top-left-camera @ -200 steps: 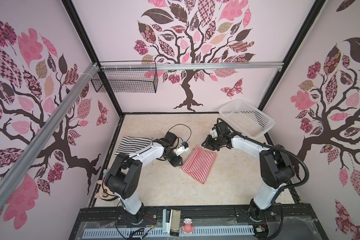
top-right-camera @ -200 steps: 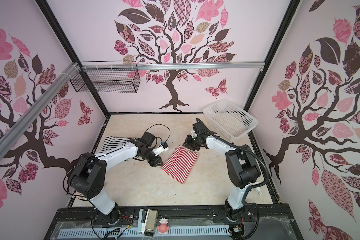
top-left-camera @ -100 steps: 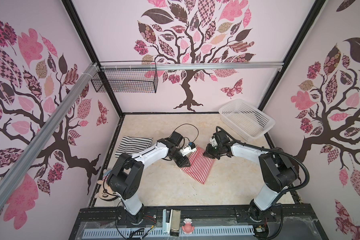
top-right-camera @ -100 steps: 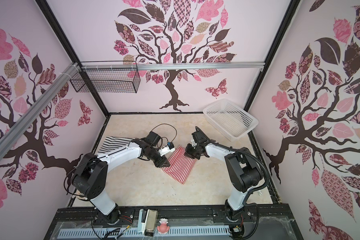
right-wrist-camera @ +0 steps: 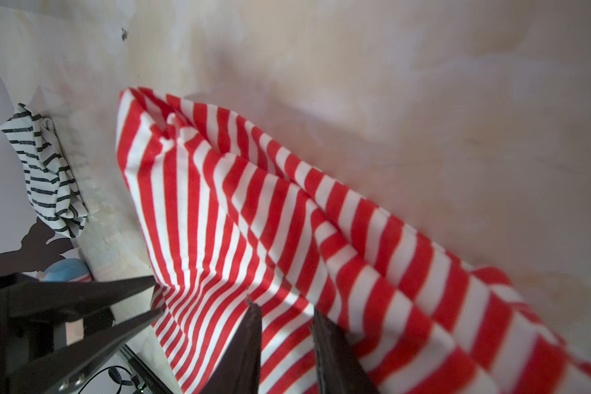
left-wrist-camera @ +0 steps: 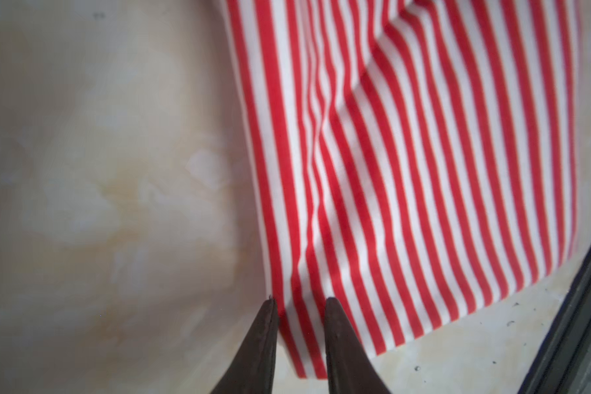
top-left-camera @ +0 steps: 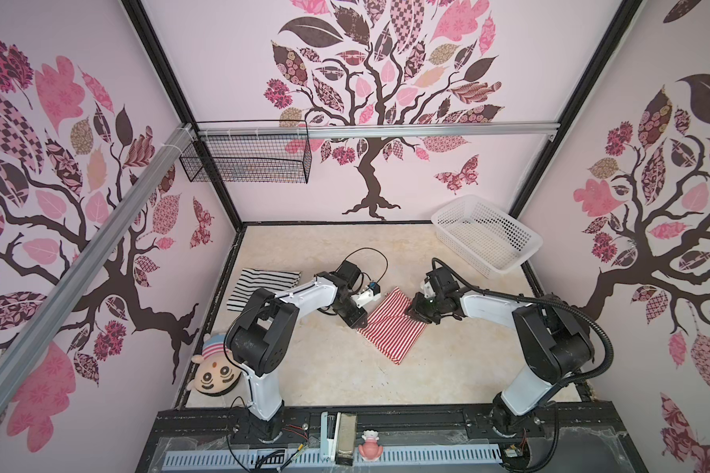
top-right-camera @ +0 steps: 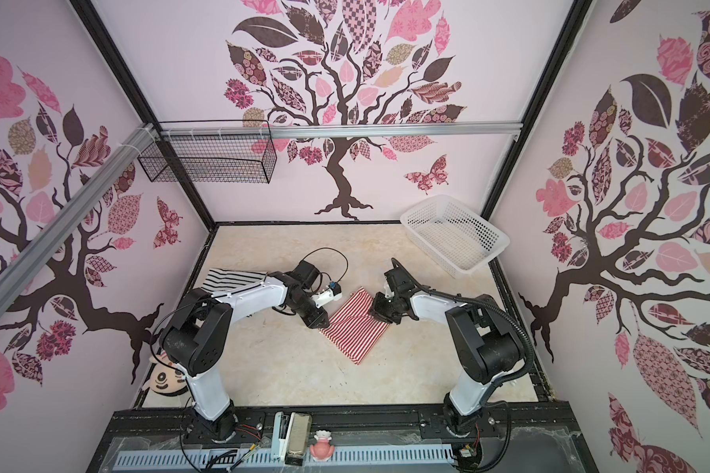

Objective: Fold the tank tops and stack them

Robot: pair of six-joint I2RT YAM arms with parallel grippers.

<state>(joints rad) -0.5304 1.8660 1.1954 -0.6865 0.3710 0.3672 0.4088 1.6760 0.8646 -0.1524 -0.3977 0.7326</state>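
The black top [top-left-camera: 263, 282] lies against the left edge of the table [top-left-camera: 324, 368], towards the far side. It is a soft, flat-folded rectangle of thin dark stripes on white, and its end looks bunched in the right wrist view [right-wrist-camera: 45, 170]. Just to its right, the left gripper [top-left-camera: 359, 323] comes down on the left corner of the red top [top-left-camera: 390, 331]. That top lies mid-table as a folded, skewed rectangle with one corner pointing at the near edge. In the left wrist view the gripper's dark, tapered fingers [left-wrist-camera: 263, 341] stand close together with the cloth's edge between them. In the right wrist view the stripes crowd together at its tips [right-wrist-camera: 157, 295], so it is clamped on that corner. The fabric is a limp knit of even red and white stripes, with a raised ridge across it between the two grippers. The right gripper [top-left-camera: 412, 313] sits on the cloth's far-right edge. Its fingers [right-wrist-camera: 249, 341] straddle a lifted fold with a narrow gap, and I cannot tell whether they pinch it. In the far right corner, well apart, stands the basket [top-left-camera: 484, 237], rectangular, white and perforated.
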